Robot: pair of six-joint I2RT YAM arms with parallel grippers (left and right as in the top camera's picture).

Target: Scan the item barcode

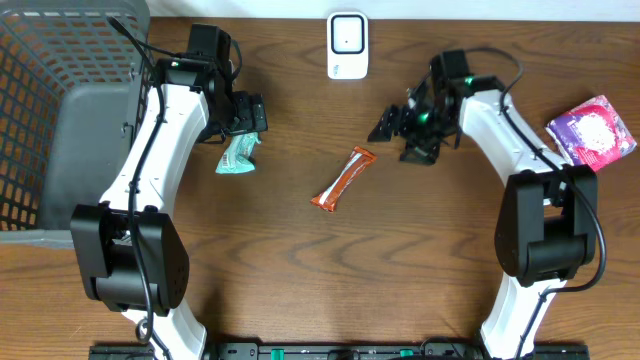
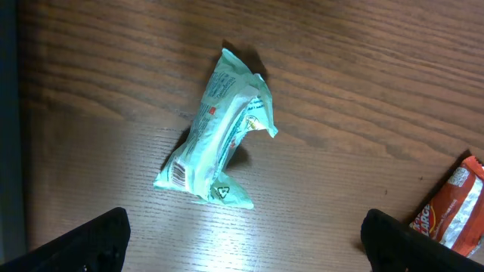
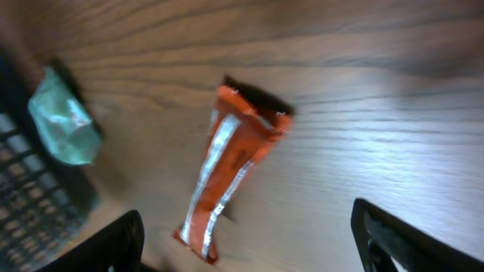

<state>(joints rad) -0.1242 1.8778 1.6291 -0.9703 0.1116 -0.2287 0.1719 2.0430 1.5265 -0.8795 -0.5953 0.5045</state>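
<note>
Orange snack bar: centre of frame, lying diagonally on the counter.
My right end effector: upper right of the bar, wide, empty.
Green packet: left of centre.
My left end effector: beside the green packet, wide, empty.
White scanner: top centre.

Bench: brown wood grain, smooth, soft sheen under the light.
Green wrapper: crinkled plastic film, slightly glossy.
Orange wrapper: glossy film, silvery stripe; view blurred, possibly foil.
Basket: grey mesh, matt.
Scanner: white smooth plastic.
</note>
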